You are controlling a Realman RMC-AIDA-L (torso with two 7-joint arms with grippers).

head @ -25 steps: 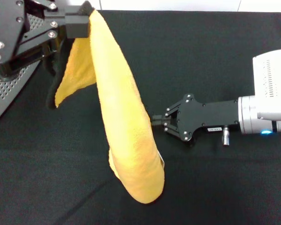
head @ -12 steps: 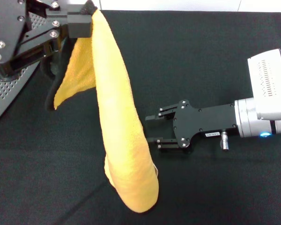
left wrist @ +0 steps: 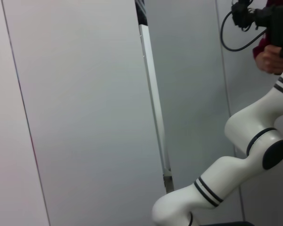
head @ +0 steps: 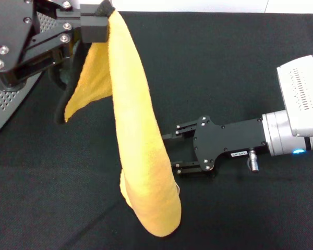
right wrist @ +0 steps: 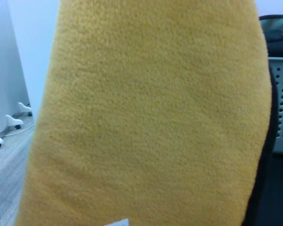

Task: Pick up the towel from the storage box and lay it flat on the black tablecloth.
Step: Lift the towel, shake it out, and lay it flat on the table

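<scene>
So the black tablecloth (head: 240, 67) covers nearly the whole work surface, the landing zone, with bare cloth all round the hanging fabric. At the robot's left edge sits the storage box (head: 5, 104), light grey with perforated wall, partly hidden behind the left arm; nothing of the cloth seems to remain inside it, though its interior isn't really visible.

Next, the towel (head: 138, 140): hanging in the air as a long yellow drape, clear of the box and over the tablecloth. Upper corner pinched at top, the rest falling folded on itself, a side flap with dark stitched edge curling out to the left. Lower end looks close to the tablecloth, can't tell if touching. It hangs like that because it's held by one point only, so gravity bunches it; not flat yet.

Left gripper (head: 96, 23) is clamped on the towel's top corner, held high to keep the length off the surface.

Right gripper (head: 172, 151) comes in level from the right, fingers apart, tips just at the hanging edge at mid-height. My guess: it's lining up to pinch a second spot so the two arms can spread the cloth. The right wrist view is filled with yellow pile, so it's very near.
</scene>
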